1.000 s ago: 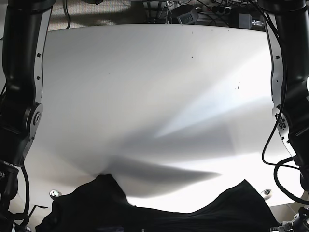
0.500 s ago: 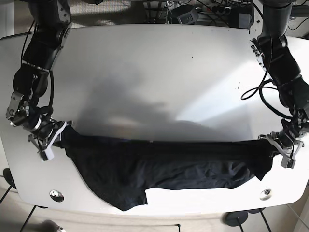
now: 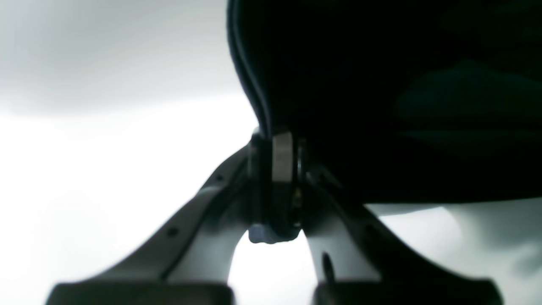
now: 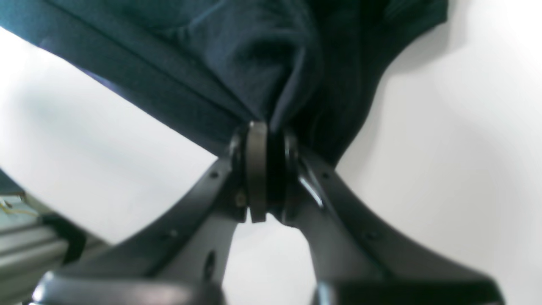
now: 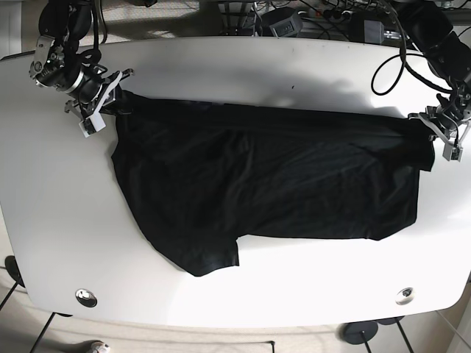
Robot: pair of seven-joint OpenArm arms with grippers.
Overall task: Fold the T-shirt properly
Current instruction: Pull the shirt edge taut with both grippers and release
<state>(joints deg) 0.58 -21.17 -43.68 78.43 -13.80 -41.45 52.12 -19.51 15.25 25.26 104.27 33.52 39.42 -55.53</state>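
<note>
Left wrist: left pincer clamped tight on a dark hem of the T-shirt, white surface beneath.

Right wrist: right pincer likewise pinched on bunched navy cloth, fabric fanning away above it.

Base: one T-shirt, spread flat mid-surface, far edge stretched taut between two pincers, one at each top corner. Near hem uneven, one flap sagging toward the surface's front edge. Best done by keeping tension equal, lowering both corners together, and smoothing wrinkles before letting go.

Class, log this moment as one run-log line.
left tool: shut on black cotton T-shirt | right tool: shut on shirt | shirt: spread on white table
</note>
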